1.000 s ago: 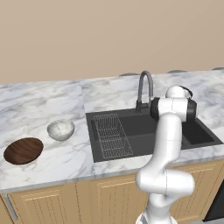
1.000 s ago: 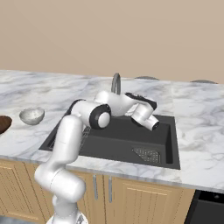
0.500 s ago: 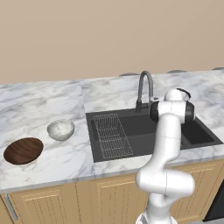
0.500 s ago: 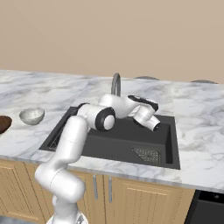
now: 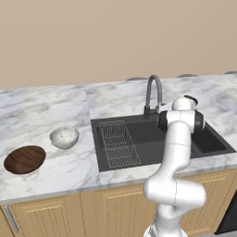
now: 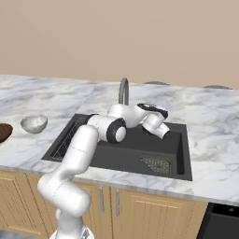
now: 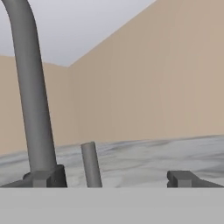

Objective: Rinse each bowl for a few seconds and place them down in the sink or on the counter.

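The white-grey speckled bowl (image 5: 64, 137) (image 6: 34, 123) stands on the marble counter (image 5: 44, 109) left of the sink. Further left lies the dark brown wood-grain bowl (image 5: 24, 159), cut by the edge in the right base view (image 6: 3, 132). Over the back of the black sink (image 5: 152, 139) (image 6: 133, 149), my gripper (image 7: 116, 179) (image 6: 150, 108) hovers open and empty. It faces the wall, close to the arched faucet (image 5: 154, 95) (image 6: 123, 91) (image 7: 33, 96). The faucet's lever (image 7: 90, 164) stands ahead, between the fingertips (image 7: 48, 178).
A wire rack (image 5: 118, 143) lies in the sink's left half, and a drain plate (image 6: 157, 164) sits in its front right corner. Marble counter (image 6: 214, 126) runs on to the right. Wooden cabinet doors (image 5: 115, 208) are below.
My hand has edged a little toward the back of the sink and the faucet. Both bowls have stayed where they were.
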